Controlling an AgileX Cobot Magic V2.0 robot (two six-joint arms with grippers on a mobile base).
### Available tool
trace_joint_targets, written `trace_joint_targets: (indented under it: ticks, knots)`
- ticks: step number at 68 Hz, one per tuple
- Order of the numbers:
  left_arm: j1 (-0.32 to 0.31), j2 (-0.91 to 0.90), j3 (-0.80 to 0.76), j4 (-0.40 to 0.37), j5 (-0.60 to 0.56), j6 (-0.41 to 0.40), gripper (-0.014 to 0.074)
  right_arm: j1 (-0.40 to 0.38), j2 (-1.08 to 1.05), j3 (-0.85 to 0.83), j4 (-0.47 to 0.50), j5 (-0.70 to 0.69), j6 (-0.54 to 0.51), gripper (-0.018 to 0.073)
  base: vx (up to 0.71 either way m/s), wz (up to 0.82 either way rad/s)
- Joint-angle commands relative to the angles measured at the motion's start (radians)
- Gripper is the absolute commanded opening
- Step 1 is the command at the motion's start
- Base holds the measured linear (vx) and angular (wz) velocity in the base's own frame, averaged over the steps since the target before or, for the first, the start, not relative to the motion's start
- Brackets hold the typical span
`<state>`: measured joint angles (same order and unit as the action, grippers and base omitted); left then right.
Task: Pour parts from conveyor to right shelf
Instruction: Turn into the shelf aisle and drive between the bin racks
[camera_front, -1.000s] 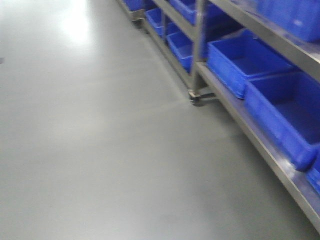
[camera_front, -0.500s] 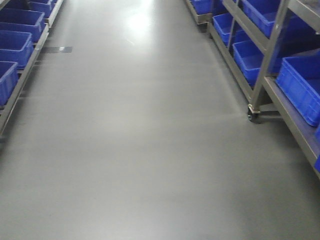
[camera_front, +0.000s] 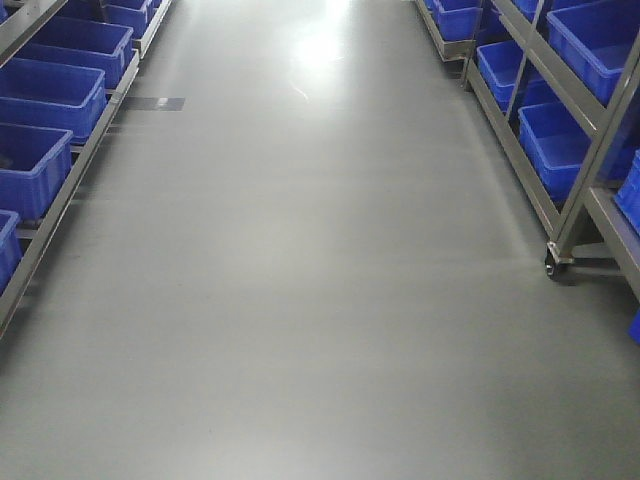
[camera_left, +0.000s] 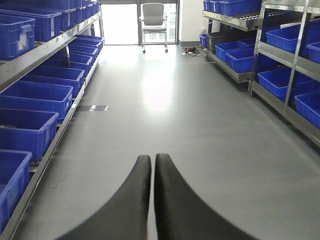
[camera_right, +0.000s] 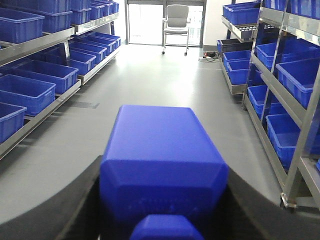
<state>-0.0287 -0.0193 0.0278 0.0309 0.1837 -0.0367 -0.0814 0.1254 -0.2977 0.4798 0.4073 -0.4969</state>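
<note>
One blue part (camera_right: 160, 145) sits clamped in your right gripper (camera_right: 163, 175).
Its long axis points down the aisle (camera_right: 150, 75), stud (camera_right: 165, 229) at the near end; your left gripper (camera_left: 152, 167) is closed, empty.

Glossy grey floor (camera_front: 300, 300), pale office chair (camera_left: 153, 20) before bright glazed doorway (camera_left: 119, 22)

Front tilted floorward, wrists level, shared aisle (camera_front: 320, 250)

Bright, even indoor light. Daylight from the far glass doors (camera_left: 119, 22) throws a white glare patch on the glossy floor (camera_front: 300, 300). All views sharp, shadows faint.
</note>
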Motion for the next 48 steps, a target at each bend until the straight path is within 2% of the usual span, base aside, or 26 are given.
trace_joint_targets:
  ticks: [1, 48]
  knots:
    - [-0.005, -0.005, -0.019, -0.001, -0.072, -0.007, -0.0006, -0.002, 0.012, -0.026, 0.012, -0.072, -0.009, -0.0005, 0.4, 0.02]
    - [-0.005, -0.005, -0.019, -0.001, -0.072, -0.007, -0.0006, -0.002, 0.012, -0.026, 0.012, -0.071, -0.009, -0.0006, 0.51, -0.07]
